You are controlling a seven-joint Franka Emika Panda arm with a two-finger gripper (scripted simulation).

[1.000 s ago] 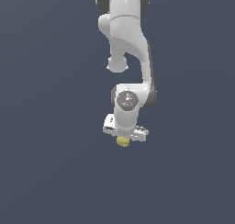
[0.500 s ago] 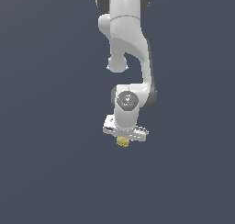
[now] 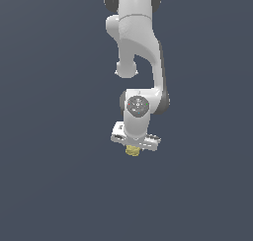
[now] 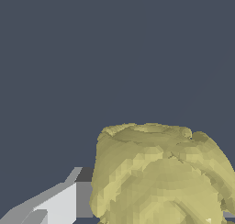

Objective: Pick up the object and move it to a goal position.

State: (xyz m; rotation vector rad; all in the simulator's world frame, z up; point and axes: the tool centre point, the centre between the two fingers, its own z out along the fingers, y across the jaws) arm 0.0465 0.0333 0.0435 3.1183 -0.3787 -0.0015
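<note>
The object (image 3: 132, 150) is a small pale yellow lumpy cube. In the exterior view it sits right under the white gripper (image 3: 133, 149), which hangs from the arm and hides its top. The fingers are hidden behind the gripper body there. In the wrist view the object (image 4: 160, 177) fills much of the picture, close to the camera, with one grey and white finger (image 4: 59, 202) pressed against its side. The other finger is almost out of sight. The gripper is shut on the object.
A plain dark grey-blue surface (image 3: 49, 185) fills the background in both views. The white arm (image 3: 136, 42) reaches down from the exterior view's top. Nothing else shows.
</note>
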